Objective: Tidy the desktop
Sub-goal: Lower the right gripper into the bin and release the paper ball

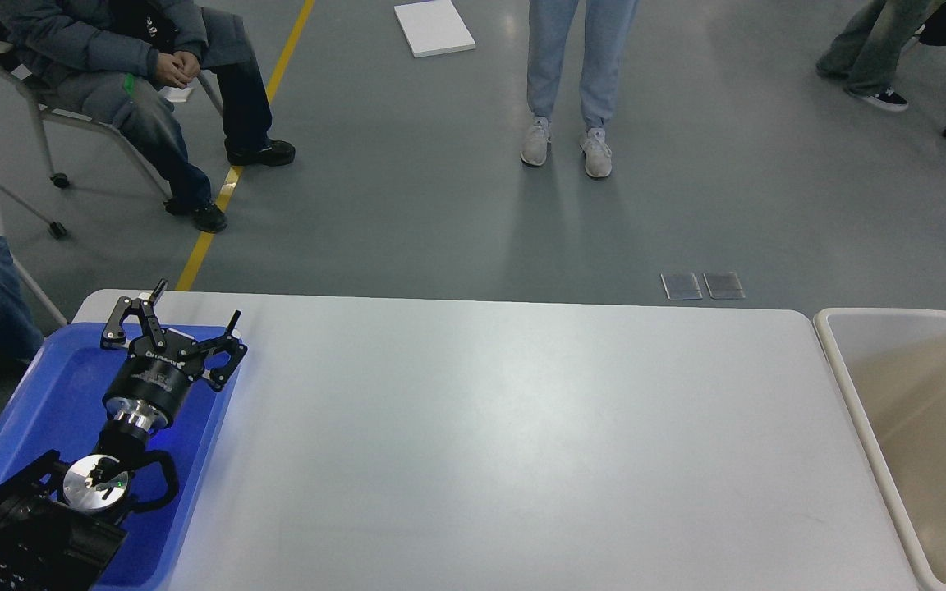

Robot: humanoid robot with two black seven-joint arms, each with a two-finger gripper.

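The desktop fills the near middle. On its left sits a blue tray; the left gripper hangs over the tray's far end, jaws apart, holding nothing. Right, a beige bin stands beside the desktop's edge.

The black left arm hides part of the blue plastic tray, whose near end the bottom edge cuts off. Right of the large white-grey tabletop, the beige plastic bin runs past the right and bottom edges. The tabletop's near edge is cropped too.
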